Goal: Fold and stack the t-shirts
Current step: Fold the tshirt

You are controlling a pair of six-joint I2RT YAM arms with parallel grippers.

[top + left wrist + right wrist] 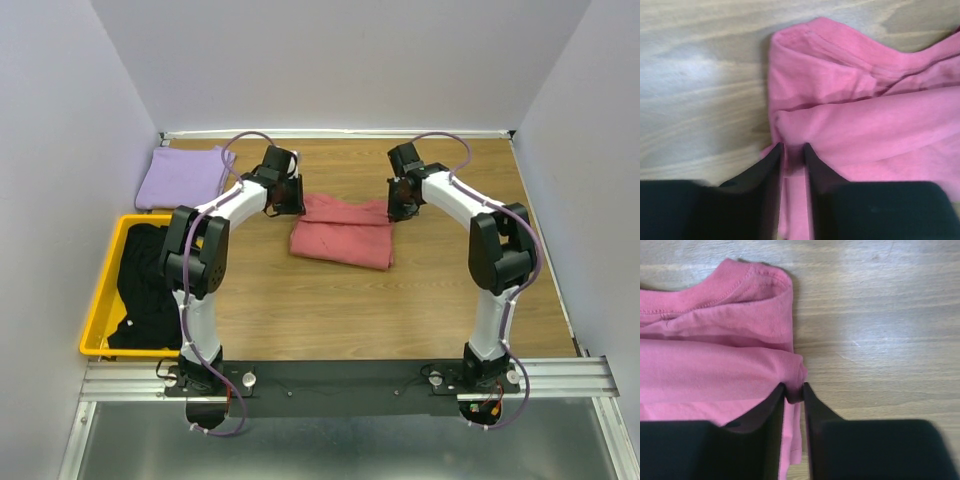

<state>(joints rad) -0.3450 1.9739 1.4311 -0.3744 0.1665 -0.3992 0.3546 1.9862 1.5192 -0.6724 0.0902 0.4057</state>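
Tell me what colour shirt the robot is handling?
The shirt is salmon pink, clearest in the left wrist view.

White arms (232, 203), black joints (195, 252), purple cables (252, 133)

The left gripper (792, 150) has its two black fingers (765, 172) opening, with a narrow ridge of the salmon-pink t-shirt (865, 125) loose between the tips. A strip of the same cloth runs back between the fingers toward the camera. Ahead of the gripper and off to its right the shirt lies in soft layered folds, a seamed edge curving across its far part. The cloth's edge lies just left of the fingertips. Left of it and beyond is the bare wooden table (700, 75).
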